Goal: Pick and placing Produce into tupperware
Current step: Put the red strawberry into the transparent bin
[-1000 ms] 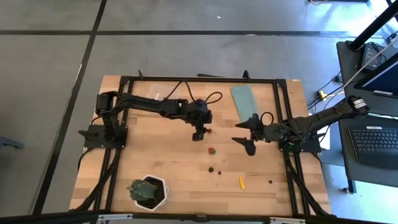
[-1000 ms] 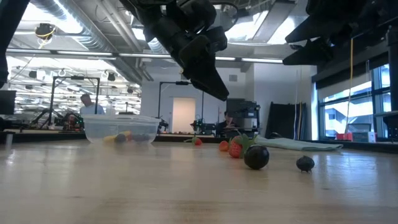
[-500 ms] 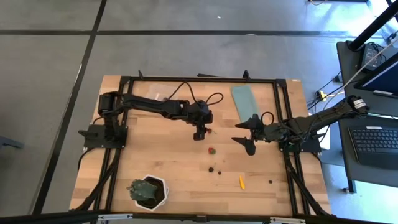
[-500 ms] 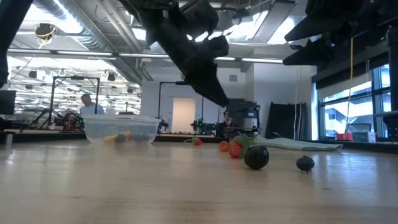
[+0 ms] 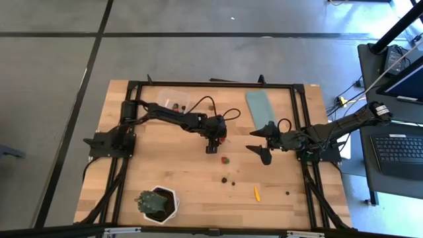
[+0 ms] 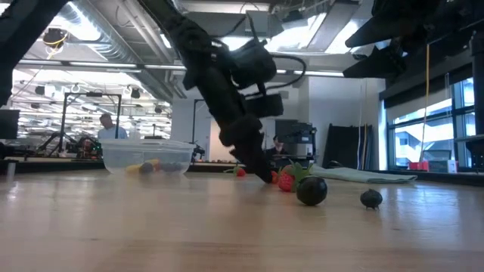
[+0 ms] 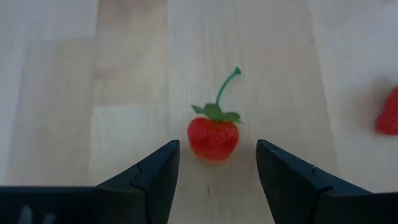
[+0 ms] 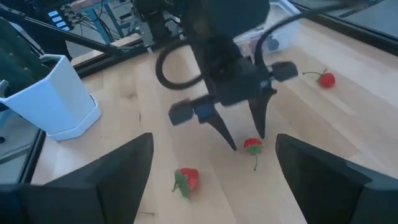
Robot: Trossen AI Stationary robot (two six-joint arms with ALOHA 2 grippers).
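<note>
A small red fruit [image 7: 213,138] with a green stem lies on the wooden table. My left gripper [image 7: 214,167] is open, pointing steeply down, with one finger on either side of the fruit and a gap to each. The right wrist view shows the same fruit [image 8: 252,146] between those fingertips. The clear tupperware [image 5: 174,99] stands at the far left with a few pieces inside. A red strawberry [image 5: 225,159], dark pieces [image 5: 225,179] and an orange piece [image 5: 256,193] lie loose on the table. My right gripper [image 5: 263,142] hangs open above the table's right part.
A teal cloth [image 5: 259,109] lies flat at the far side. A green plant in a white pot [image 5: 157,203] stands near the front edge. Another stemmed red piece [image 8: 325,79] lies toward the tub. A dark ball [image 6: 311,190] sits next to the strawberry [image 6: 286,180].
My left gripper has come down from well above the table to just over its surface, tipping a little steeper, and now straddles the small red fruit. The arm's drop has uncovered the tub in the high view. The fruit has not moved.
</note>
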